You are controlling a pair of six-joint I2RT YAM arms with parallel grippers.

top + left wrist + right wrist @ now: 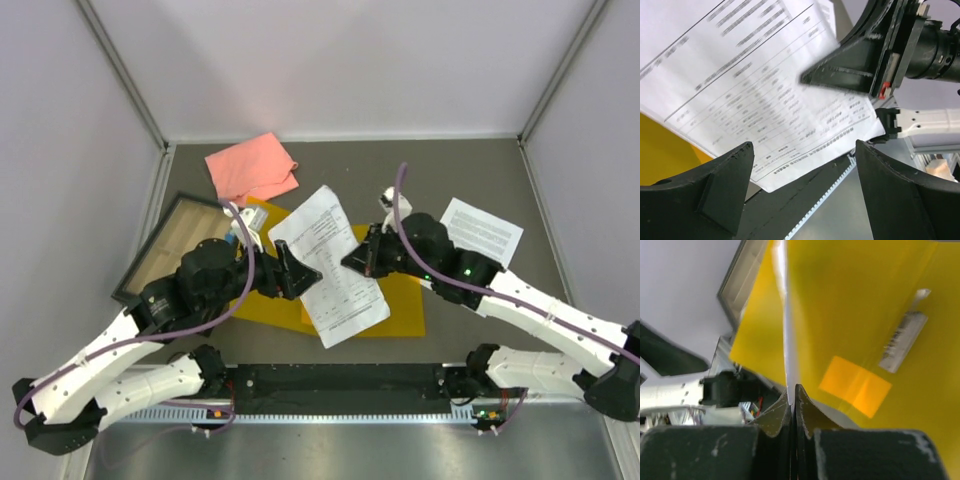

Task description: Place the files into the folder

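Observation:
The yellow folder lies flat on the grey table between the arms. A white printed sheet of the files hangs above it. My right gripper is shut on that sheet's right edge; in the right wrist view the sheet runs edge-on up from the closed fingertips over the yellow folder with its barcode label. My left gripper is open and empty at the sheet's left edge; the left wrist view shows the sheet beyond its spread fingers. A second printed sheet lies at the right.
A pink cloth lies at the back. A black-framed tray sits at the left, under my left arm. A black rail with a toothed strip runs along the near edge. Walls close in the back and sides.

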